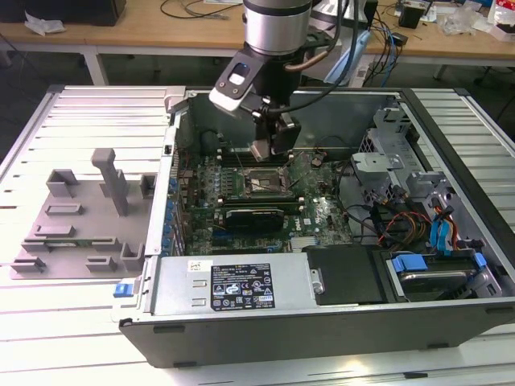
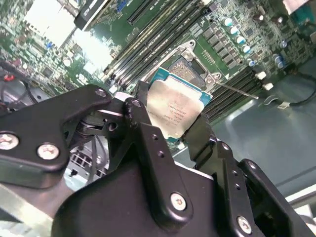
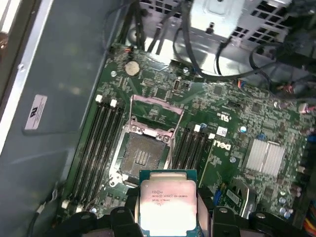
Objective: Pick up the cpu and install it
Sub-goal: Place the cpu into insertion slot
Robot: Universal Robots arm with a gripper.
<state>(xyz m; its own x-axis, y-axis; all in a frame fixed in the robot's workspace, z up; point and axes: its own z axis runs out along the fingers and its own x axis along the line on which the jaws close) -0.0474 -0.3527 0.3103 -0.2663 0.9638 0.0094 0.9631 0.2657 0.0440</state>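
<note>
The hand (image 1: 269, 146), clamped on the cpu (image 3: 167, 207) over the open socket (image 1: 256, 183) mid-frame, could bend pins by seating it askew.

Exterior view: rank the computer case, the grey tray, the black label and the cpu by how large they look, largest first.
1. computer case
2. grey tray
3. black label
4. cpu, gripped in the end effector; it is seen at an angle, so it may look smaller than it is.

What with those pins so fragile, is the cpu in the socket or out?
Out. The hand holds the cpu by its edges above the board; the socket stands open, its contact field bare.
</note>
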